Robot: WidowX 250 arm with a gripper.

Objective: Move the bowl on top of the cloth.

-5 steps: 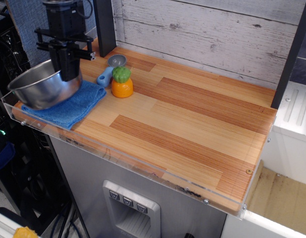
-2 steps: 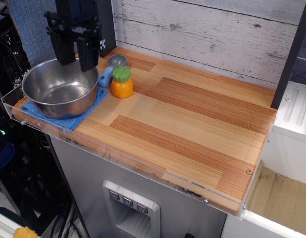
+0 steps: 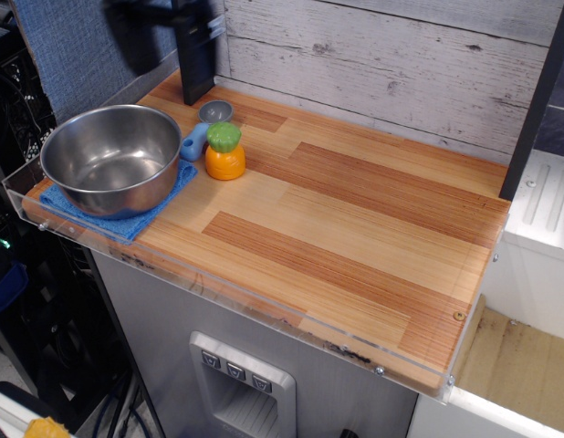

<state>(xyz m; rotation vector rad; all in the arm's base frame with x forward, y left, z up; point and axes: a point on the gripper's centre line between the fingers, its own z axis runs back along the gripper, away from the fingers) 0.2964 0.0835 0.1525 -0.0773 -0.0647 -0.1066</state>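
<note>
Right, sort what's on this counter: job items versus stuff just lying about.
Job items:
- bowl, sitting upright on the cloth
- cloth, under the bowl

Lying about:
- blue-handled scoop
- orange and green toy

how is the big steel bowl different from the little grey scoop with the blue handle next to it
The large shiny stainless-steel bowl is far wider than the small grey scoop with a blue handle. The bowl is plain and handleless; the scoop has a blue handle pointing toward the bowl. The bowl sits on the folded blue terry cloth; the scoop lies on the bare wooden counter. Both are round, open-topped and look empty.
</note>
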